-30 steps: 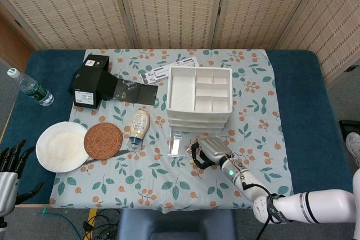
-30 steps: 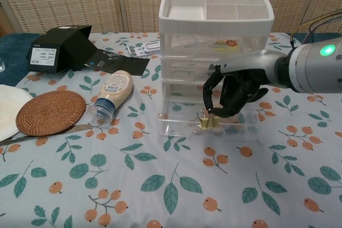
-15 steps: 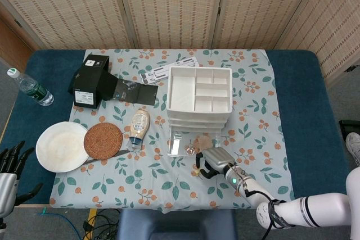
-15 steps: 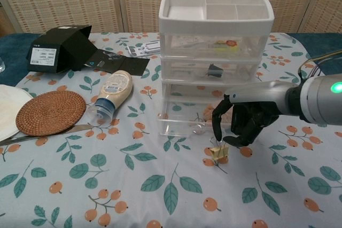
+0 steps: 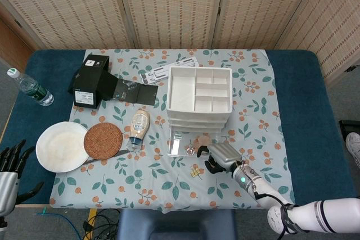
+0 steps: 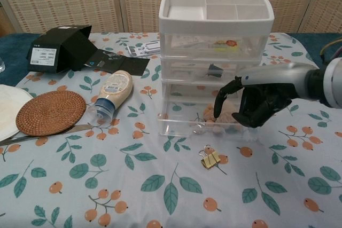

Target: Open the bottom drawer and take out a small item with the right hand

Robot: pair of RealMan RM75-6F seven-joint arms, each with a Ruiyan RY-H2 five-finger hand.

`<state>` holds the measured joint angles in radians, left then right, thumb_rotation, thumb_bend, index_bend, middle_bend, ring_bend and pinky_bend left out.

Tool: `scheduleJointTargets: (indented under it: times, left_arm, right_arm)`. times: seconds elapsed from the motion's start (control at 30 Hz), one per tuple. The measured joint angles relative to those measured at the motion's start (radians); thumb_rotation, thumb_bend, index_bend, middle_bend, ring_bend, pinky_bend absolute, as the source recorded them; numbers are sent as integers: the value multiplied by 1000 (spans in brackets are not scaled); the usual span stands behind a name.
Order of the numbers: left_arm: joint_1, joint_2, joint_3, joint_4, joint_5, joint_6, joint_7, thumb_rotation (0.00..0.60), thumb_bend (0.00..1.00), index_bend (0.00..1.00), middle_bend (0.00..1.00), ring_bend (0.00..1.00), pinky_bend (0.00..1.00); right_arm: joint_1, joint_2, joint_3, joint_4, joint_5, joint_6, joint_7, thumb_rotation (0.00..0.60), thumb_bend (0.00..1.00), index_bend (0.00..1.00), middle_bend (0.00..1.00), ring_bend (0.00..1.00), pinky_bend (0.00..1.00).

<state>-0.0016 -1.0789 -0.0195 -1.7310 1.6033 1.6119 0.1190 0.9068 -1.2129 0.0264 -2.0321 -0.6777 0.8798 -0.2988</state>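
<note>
A white organiser with clear drawers (image 6: 216, 36) (image 5: 199, 96) stands at the middle of the table. Its bottom drawer (image 6: 179, 124) (image 5: 181, 142) is pulled out, with a few small things lying inside. A gold binder clip (image 6: 210, 158) (image 5: 196, 171) lies on the cloth just in front of the drawer. My right hand (image 6: 255, 102) (image 5: 221, 157) hovers to the right of the clip, over the drawer's right end, holding nothing, fingers loosely apart. My left hand (image 5: 11, 164) hangs off the table's near left corner, fingers spread and empty.
A squeeze bottle (image 6: 112, 92) lies left of the drawer, beside a woven coaster (image 6: 51, 111) and a knife (image 6: 48, 133). A black box (image 6: 59, 46) sits at the back left, a white plate (image 5: 59, 147) at the left, and a water bottle (image 5: 31, 88) on the far left.
My right hand carried the binder clip out of the drawer, set it on the cloth, let go and moved back over the drawer. The left hand has not moved.
</note>
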Motion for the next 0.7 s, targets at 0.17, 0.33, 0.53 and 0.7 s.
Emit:
scheduleJointTargets:
  times: [0.17,0.33,0.53,0.7]
  left_arm:
    - [-5,1,-3,2,-2,-6,-6,600,175,132,43,75,72]
    - [-18,0,-12,3,-11,-21,-8,600,175,132,43,75,72]
    - [-36,-7,-21,5,-24,-46,-1,600,175,132,44,75,72]
    - [-44,-14,-20,-2,-24,-54,15,600,175,132,43,75,72]
  right_arm:
    - [-81,86,-4,-41,-143,105,29,600,613,313,832,923,1000]
    - [-227,175,-34,-67,-335,276,74,600,613,312,719,763,996]
    - [-415,237,-94,-43,-540,470,134,600,610,262,483,408,532]
    - [-542,251,-138,42,-657,583,174,600,576,192,333,217,279]
